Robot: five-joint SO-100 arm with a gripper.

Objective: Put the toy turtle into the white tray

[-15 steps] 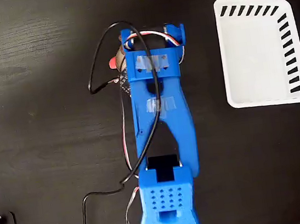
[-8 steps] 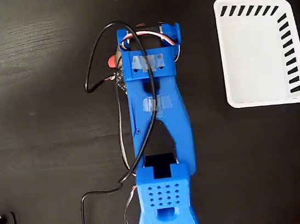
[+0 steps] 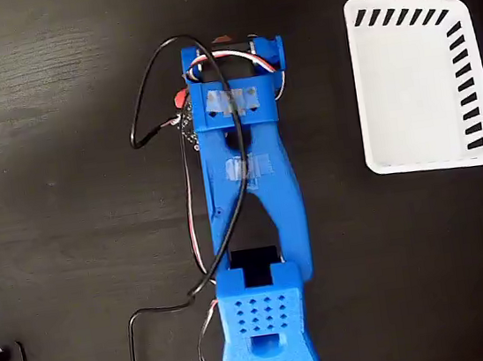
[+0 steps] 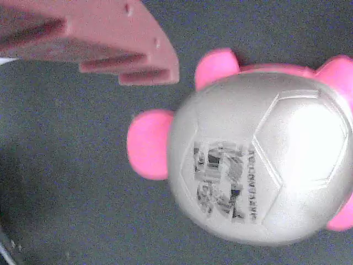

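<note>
**Over the dark table, my arm reaches above a turtle**

Across the black table (image 3: 68,212), my blue arm (image 3: 247,189) stretches straight from its base at the bottom edge of the fixed view toward the top, its wrist ending a little left of centre. Black, red and white wires (image 3: 159,93) loop off its left side. From overhead the arm hides nearly everything beneath the wrist; only a small red-pink scrap shows at the wrist's left edge.

One toy turtle (image 4: 259,165) is in sight, filling the right half of the wrist view. Its domed shell reads pale grey-tan there, with a dark printed mark on it, and pink feet and head stick out around the rim. It sits on the dark tabletop.

One white tray (image 3: 467,71) lies at the upper right of the fixed view, well apart from my arm, with black slanted slots along its top and right rims. Nothing lies in it.

One finger (image 4: 99,38) of my gripper (image 4: 165,74) shows in the wrist view, a reddish-brown piece at the upper left, its tip close to the turtle's nearest pink foot but with a gap of table between them. The other finger is out of frame, so I cannot tell how wide my jaws stand, and nothing is seen held.
</note>
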